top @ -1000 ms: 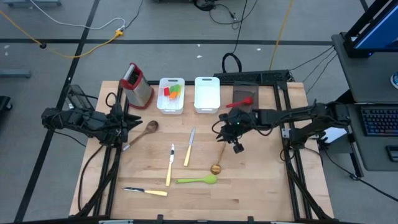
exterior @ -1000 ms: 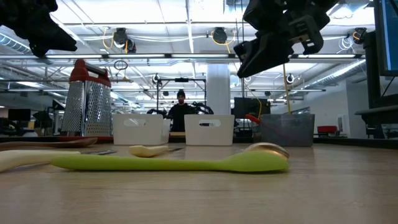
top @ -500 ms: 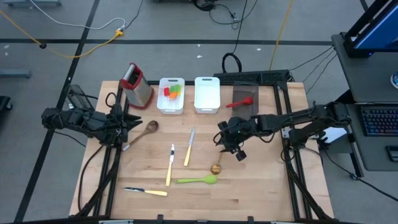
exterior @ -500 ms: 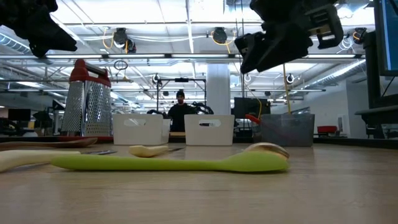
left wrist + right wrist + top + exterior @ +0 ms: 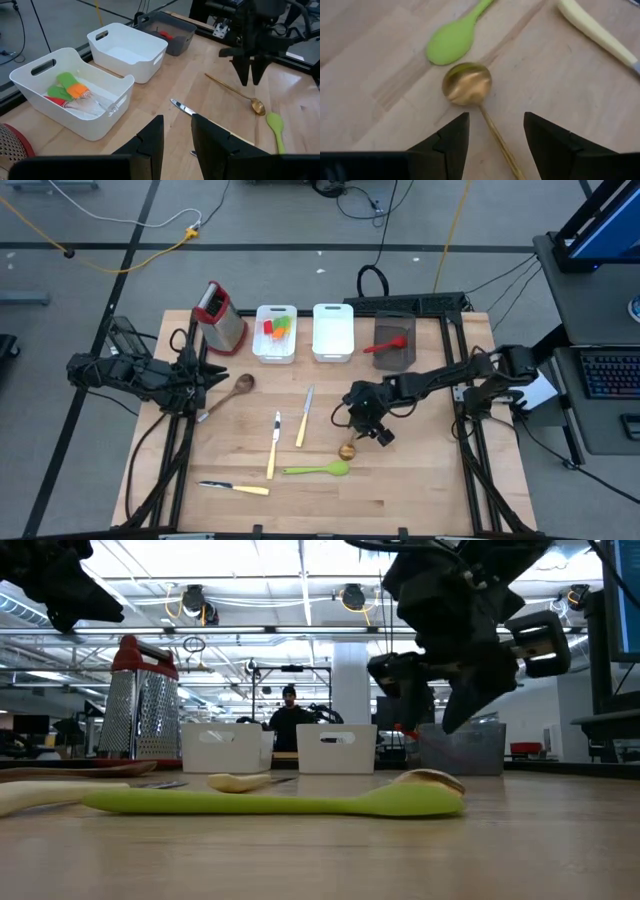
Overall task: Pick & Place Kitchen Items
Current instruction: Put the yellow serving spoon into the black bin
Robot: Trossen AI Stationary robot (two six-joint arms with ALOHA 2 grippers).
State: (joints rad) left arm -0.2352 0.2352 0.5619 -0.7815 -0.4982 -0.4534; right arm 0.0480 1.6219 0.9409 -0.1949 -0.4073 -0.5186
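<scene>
Right gripper drops over the gold spoon

The right gripper (image 5: 366,423), jaws now spread after being nearly closed, has come down over the gold spoon (image 5: 468,84) on the worktop (image 5: 420,480) beside the green spoon (image 5: 318,470); a grasp looks next. The left gripper (image 5: 175,137) waits, jaws slightly parted, empty.

Grey floor (image 5: 280,220), bright ceiling lights (image 5: 350,595)

No legible text, labels, brand marks, numbers or signs in any view. Bins, grater, utensils, table and arms carry no readable markings; background room too indistinct to read.
</scene>
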